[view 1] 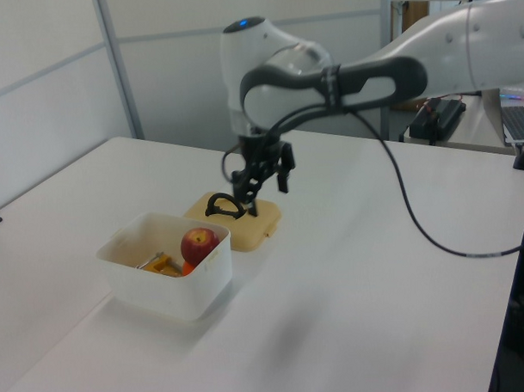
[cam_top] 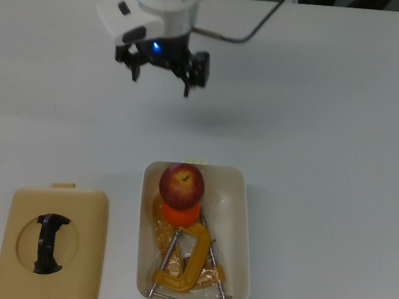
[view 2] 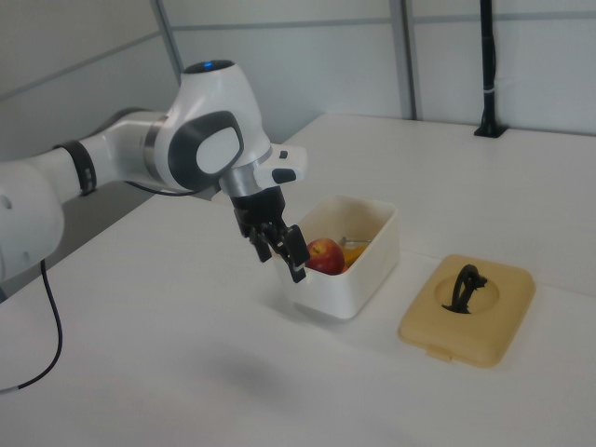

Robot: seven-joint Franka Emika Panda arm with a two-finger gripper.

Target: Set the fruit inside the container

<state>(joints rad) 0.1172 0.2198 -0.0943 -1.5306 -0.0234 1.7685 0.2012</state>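
Note:
The dark red apple (cam_top: 182, 184) rests inside the cream-white container (cam_top: 248, 231), on top of the orange mandarin (cam_top: 180, 215). In the left view the apple (view 1: 198, 245) shows above the container's wall (view 1: 162, 294). In the right view the apple (view 2: 325, 255) lies in the container (view 2: 340, 284) with the mandarin (view 2: 354, 253) beside it. My gripper (cam_top: 162, 78) hangs open and empty above the table, well beyond the container toward the top view's upper left. The gripper (view 1: 262, 184) is raised in the left view and the gripper (view 2: 279, 247) stands in front of the container in the right view.
Orange-yellow metal clamps (cam_top: 183, 260) fill the container's near half. The flat tan lid (cam_top: 75, 215) with its black handle (cam_top: 48, 242) lies on the white table at the top view's lower left. The arm's black cable (view 1: 418, 233) trails across the table.

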